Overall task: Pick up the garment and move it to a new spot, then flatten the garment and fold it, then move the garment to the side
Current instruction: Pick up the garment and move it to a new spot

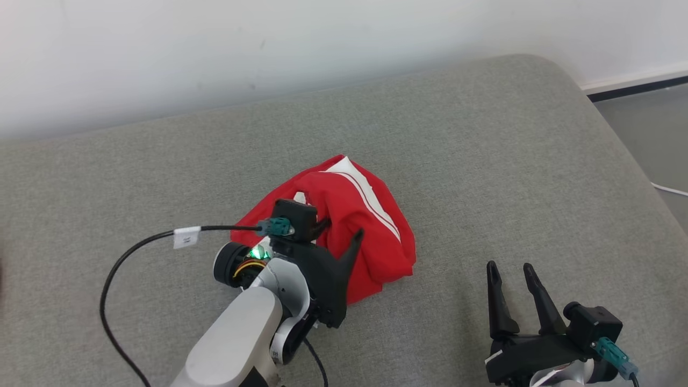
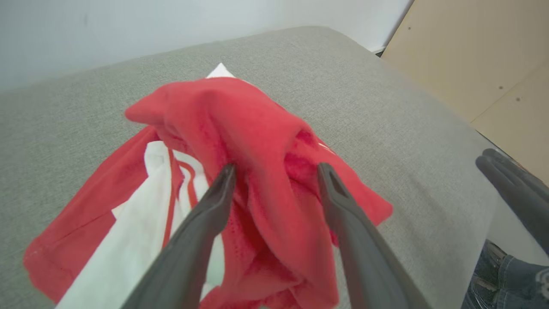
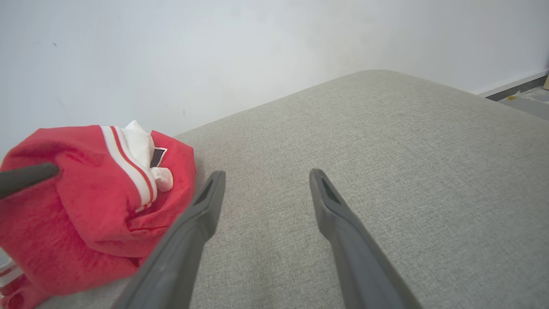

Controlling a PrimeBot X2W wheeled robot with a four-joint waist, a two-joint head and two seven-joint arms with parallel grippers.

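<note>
though wide apart, left jaws astride red garment (image 1: 381, 258); right jaws equally wide

The left gripper (image 1: 342, 228) hides the near side of the garment (image 1: 379, 223), probably crumpled.

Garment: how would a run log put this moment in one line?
garment: crumpled on cushion | left jaws: open, astride a fold | right jaws: open, apart from garment
</note>
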